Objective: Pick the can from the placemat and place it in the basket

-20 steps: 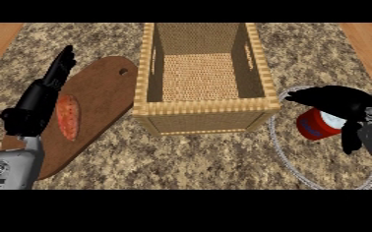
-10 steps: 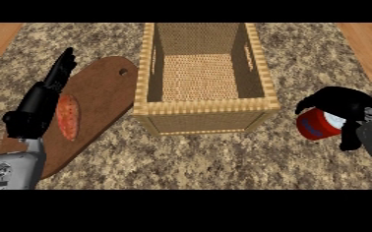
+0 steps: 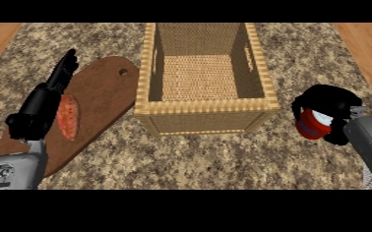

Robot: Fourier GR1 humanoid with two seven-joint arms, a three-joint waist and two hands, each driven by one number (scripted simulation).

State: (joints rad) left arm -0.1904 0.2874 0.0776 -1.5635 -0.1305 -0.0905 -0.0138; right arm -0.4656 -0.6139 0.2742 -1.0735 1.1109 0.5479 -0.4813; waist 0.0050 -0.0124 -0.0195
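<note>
Red can (image 3: 312, 125) half hidden inside curled right hand (image 3: 328, 98), beside basket (image 3: 207, 107).

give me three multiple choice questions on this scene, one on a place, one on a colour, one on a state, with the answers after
1. Where is the can relative to the basket?
A. inside it
B. to its right, in the right hand
C. to its left

2. What colour is the can's body?
A. red
B. green
C. yellow

3. What state is the left hand in?
A. open, fingers straight
B. curled round the can
C. gripping the basket's rim

Answers
1 B: the right hand curls round the can outside the basket's right wall.
2 A: red shows between the black fingers.
3 A: its fingers lie straight over the cutting board, holding nothing.
</note>
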